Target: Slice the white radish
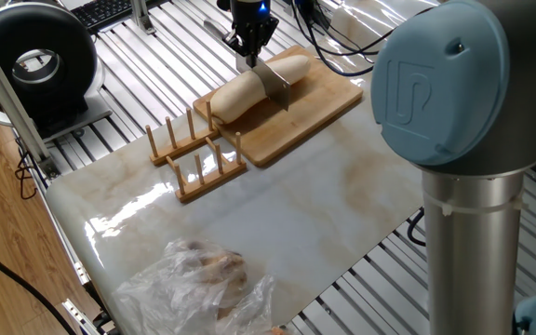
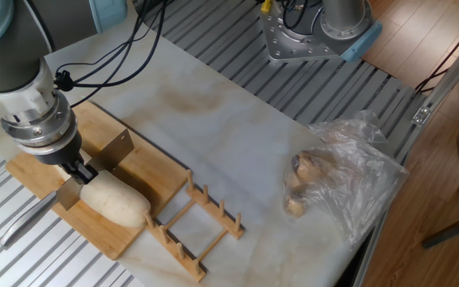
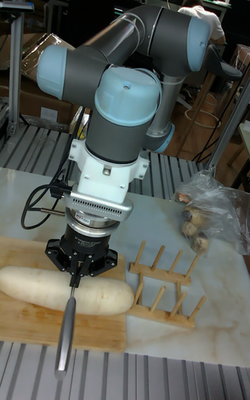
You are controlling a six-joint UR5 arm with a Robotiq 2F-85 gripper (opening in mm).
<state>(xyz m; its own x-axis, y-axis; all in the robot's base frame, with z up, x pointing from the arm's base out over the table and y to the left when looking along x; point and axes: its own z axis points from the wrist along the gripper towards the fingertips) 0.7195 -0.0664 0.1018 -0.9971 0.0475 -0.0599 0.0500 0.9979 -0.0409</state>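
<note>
White radish seemingly directly under the jaws — knife-gripping.

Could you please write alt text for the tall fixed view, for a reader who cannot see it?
A grey-and-blue robot arm's gripper holds a knife down on a white radish lying on a wooden board. A wooden rack and a plastic bag sit to the right.

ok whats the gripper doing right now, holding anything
Gripper: shut on the knife, its blade standing edge-down across the white radish on the wooden board.
</note>
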